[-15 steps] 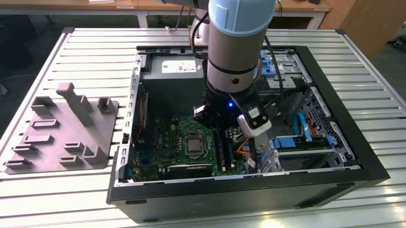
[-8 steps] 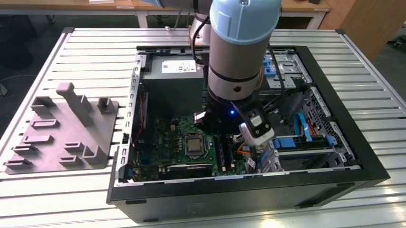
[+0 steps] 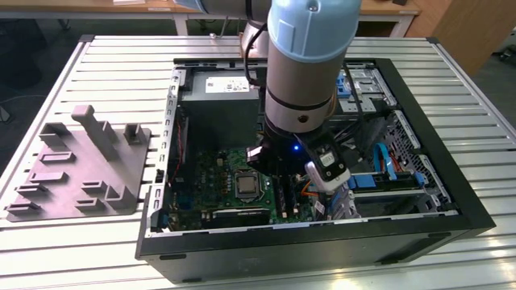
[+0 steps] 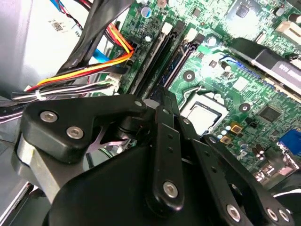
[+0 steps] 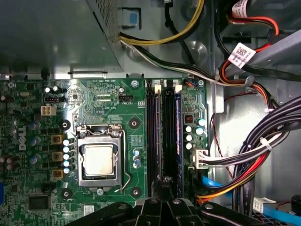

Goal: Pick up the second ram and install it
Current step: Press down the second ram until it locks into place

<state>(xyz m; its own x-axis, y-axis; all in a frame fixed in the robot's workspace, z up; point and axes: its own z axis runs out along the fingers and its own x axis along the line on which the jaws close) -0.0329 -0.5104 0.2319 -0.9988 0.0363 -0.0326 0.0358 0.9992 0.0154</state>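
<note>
In the exterior view I see the arm reaching down into the open computer case (image 3: 419, 225), with the pincer (image 3: 278, 166) low over the motherboard (image 3: 214, 172). The grey holder (image 3: 81, 166) stands on the surface beside the case.

In the second wrist view the pincer (image 4: 162, 94) is just above the memory sockets (image 4: 164, 56); it is closed.

In the first wrist view the second ram (image 5: 178, 136) seems to stand already in a socket, dark blue. I judge the installation as nearly done; full seating is not confirmed.
</note>
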